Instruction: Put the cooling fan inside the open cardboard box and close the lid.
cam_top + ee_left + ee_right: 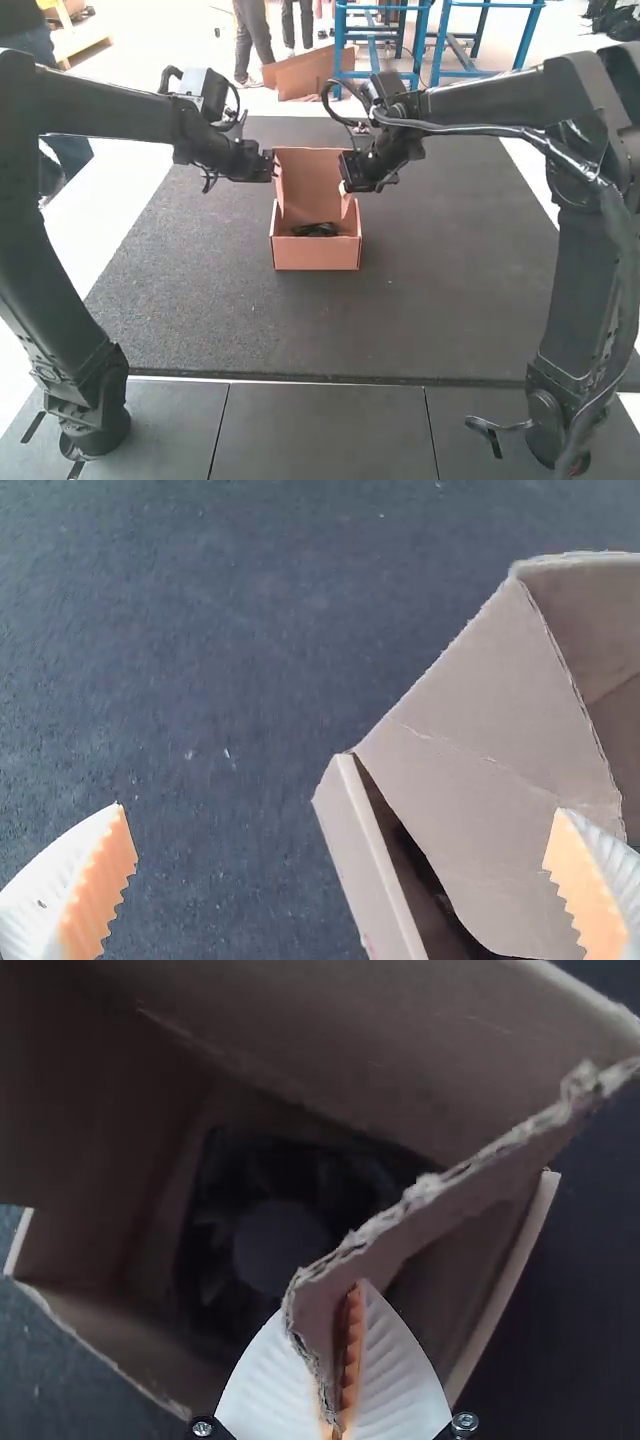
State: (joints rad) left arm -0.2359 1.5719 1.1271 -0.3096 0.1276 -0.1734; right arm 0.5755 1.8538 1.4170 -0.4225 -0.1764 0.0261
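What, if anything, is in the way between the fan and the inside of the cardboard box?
Nothing visible: the fan already lies on the bottom of the open box. The lid stands upright on the far side, and the right tool pinches a cardboard flap at the box's edge.

My left arm (70,100) and right arm (590,200): matte black, thick rounded links, round bases. Black cables (335,105) loop at both wrists, and one runs along my right arm. Fingers (270,1380) white, ribbed, tapered; pads (100,875) orange, toothed. Two silver screws (203,1426) at right gripper (350,1305) root.
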